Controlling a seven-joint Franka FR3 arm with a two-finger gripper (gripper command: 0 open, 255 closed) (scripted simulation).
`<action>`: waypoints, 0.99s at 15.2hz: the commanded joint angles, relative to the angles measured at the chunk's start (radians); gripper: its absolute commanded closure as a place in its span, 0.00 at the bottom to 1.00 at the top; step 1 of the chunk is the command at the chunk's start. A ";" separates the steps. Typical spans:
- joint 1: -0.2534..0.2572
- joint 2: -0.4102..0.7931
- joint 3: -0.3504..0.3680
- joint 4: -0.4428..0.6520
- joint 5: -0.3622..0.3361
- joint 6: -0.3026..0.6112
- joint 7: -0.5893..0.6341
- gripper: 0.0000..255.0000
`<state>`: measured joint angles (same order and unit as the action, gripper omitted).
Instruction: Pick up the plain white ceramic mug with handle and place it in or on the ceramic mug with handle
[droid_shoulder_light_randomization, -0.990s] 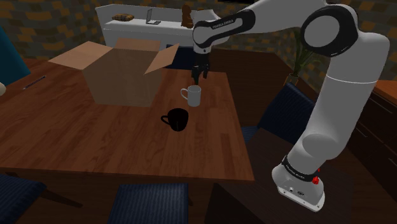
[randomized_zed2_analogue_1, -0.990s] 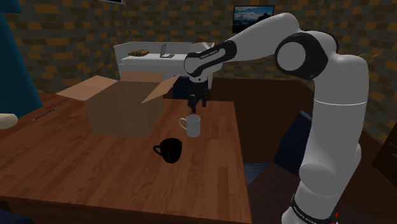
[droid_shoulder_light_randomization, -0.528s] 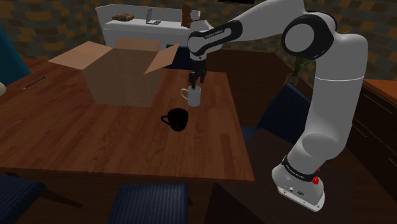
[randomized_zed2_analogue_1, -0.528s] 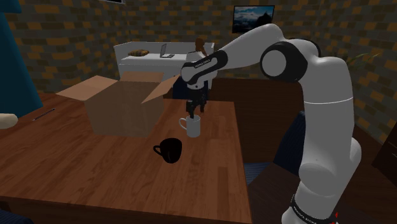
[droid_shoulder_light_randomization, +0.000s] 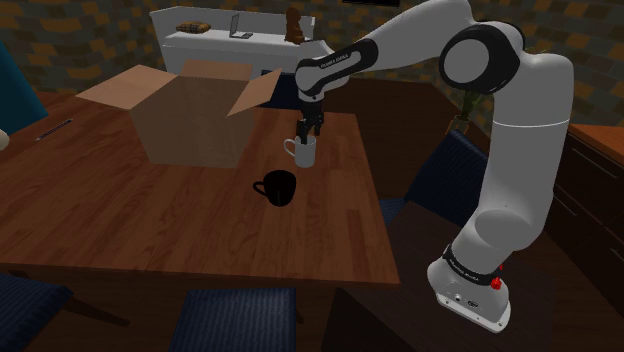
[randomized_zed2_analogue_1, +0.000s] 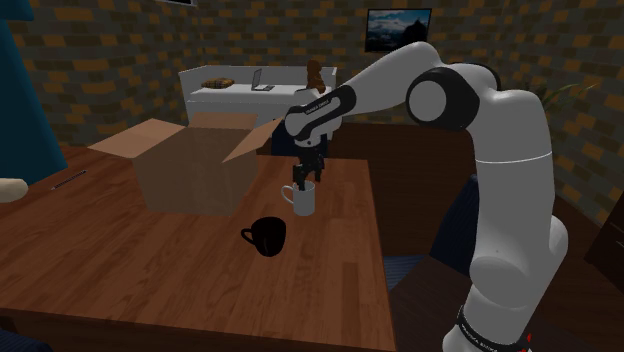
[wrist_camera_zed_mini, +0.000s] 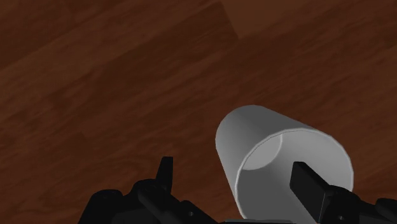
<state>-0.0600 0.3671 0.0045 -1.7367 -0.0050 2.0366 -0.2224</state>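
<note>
From my station I see the gripper (droid_shoulder_light_randomization: 306, 128) hanging straight down over the white mug (droid_shoulder_light_randomization: 302, 152). The mug stands upright on the wooden table (droid_shoulder_light_randomization: 150, 225), in the two o'clock part of the tabletop in the shoulder view, with its handle turned toward nine o'clock.

In the wrist view the black fingers (wrist_camera_zed_mini: 310, 188) stand apart, so the hand is open and grips nothing. One finger sits over the mouth of the white mug (wrist_camera_zed_mini: 273, 159). The other is outside its wall, with bare table (wrist_camera_zed_mini: 95, 76) showing between it and the mug. I cannot tell whether the finger over the mouth touches the rim.

The black mug (droid_shoulder_light_randomization: 277, 187) rests upright at about seven o'clock from the white one, near it but not touching (its handle also points to nine o'clock). An open cardboard box (droid_shoulder_light_randomization: 190, 128) stands at ten o'clock from the white mug, flaps spread.

The second exterior view gives the same order: gripper (randomized_zed2_analogue_1: 303, 178) over white mug (randomized_zed2_analogue_1: 301, 200), black mug (randomized_zed2_analogue_1: 267, 236) at seven o'clock, box (randomized_zed2_analogue_1: 195, 170) at ten o'clock. The arm (droid_shoulder_light_randomization: 520, 130) arches in from the three o'clock side. A white sideboard (droid_shoulder_light_randomization: 210, 42) stands beyond the table at twelve o'clock.
</note>
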 joint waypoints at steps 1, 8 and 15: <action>0.000 0.000 0.000 0.000 0.000 0.001 0.000 0.00; 0.000 0.000 0.000 0.000 0.000 0.000 0.000 1.00; 0.000 -0.010 0.000 0.012 0.000 -0.022 0.000 1.00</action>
<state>-0.0602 0.3593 0.0044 -1.7328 -0.0049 2.0247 -0.2228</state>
